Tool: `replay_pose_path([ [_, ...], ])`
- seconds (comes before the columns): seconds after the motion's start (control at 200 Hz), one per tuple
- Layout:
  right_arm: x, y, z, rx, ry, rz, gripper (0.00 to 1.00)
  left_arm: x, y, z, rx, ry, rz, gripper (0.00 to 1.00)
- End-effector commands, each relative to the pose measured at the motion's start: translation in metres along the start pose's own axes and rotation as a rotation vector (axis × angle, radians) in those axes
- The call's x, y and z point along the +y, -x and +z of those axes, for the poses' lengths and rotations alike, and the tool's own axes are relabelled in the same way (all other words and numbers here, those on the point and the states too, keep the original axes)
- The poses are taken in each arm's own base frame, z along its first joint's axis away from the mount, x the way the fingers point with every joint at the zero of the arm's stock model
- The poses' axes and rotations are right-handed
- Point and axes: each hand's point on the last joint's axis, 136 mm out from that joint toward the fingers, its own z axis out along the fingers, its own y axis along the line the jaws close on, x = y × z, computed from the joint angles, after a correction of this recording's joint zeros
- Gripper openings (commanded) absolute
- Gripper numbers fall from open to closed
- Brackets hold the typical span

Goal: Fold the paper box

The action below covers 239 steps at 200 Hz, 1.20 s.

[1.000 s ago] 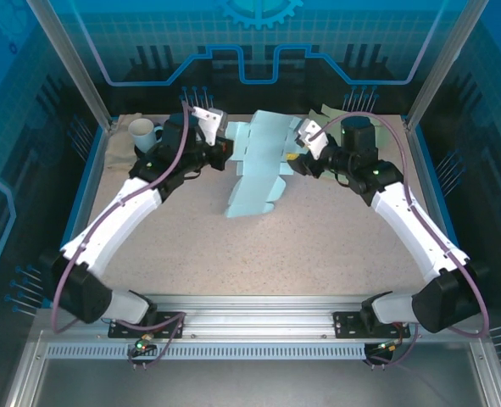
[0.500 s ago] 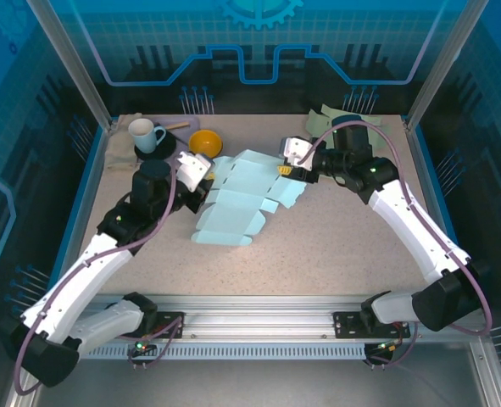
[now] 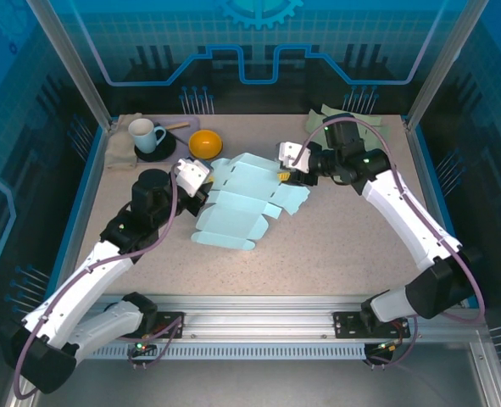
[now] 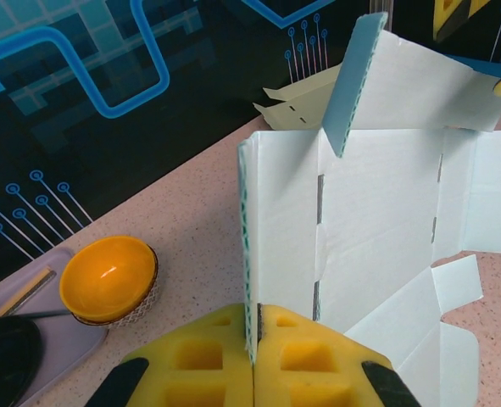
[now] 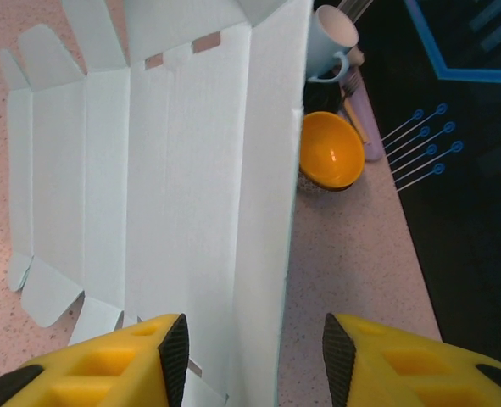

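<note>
The paper box (image 3: 242, 203) is a pale blue flat blank with creased panels and flaps, spread on the table's middle, its left part raised. My left gripper (image 3: 204, 195) is shut on its left edge; in the left wrist view the yellow fingers (image 4: 314, 365) pinch an upright panel (image 4: 377, 212) at the left gripper (image 4: 257, 339). My right gripper (image 3: 286, 175) hovers at the blank's right end. In the right wrist view the right gripper (image 5: 254, 360) stands open, and the box's long edge panel (image 5: 263, 212) runs under the gap, touching neither pad.
An orange bowl (image 3: 205, 142) sits just behind the box, a pale blue mug (image 3: 147, 133) on a dark saucer beside it, on a beige cloth (image 3: 117, 151). A pale green sheet (image 3: 321, 119) lies at the back right. The table's near half is bare.
The box has come down from upright at the back to lie lower and nearer. My left arm pulled back toward the front left, keeping its grip. The right gripper followed slightly left.
</note>
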Motion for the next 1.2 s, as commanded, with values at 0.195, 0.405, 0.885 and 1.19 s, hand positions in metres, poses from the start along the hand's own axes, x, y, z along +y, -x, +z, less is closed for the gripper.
replay_pose_path([
  [0.195, 0.012, -0.002, 0.011, 0.046, 0.087, -0.01, 0.41, -0.005, 0.012, -0.005, -0.067, -0.007, 0.01, 0.0],
  [0.405, 0.017, -0.003, 0.013, 0.068, 0.104, -0.024, 0.3, -0.005, 0.011, -0.004, -0.064, -0.002, 0.016, 0.0],
  [0.885, 0.016, -0.008, 0.008, 0.127, 0.091, -0.04, 0.01, -0.004, 0.01, -0.004, -0.065, 0.014, 0.024, 0.0],
  [1.19, 0.009, -0.016, -0.003, 0.278, 0.051, -0.113, 0.0, -0.005, 0.044, -0.035, -0.201, 0.007, 0.04, 0.54],
])
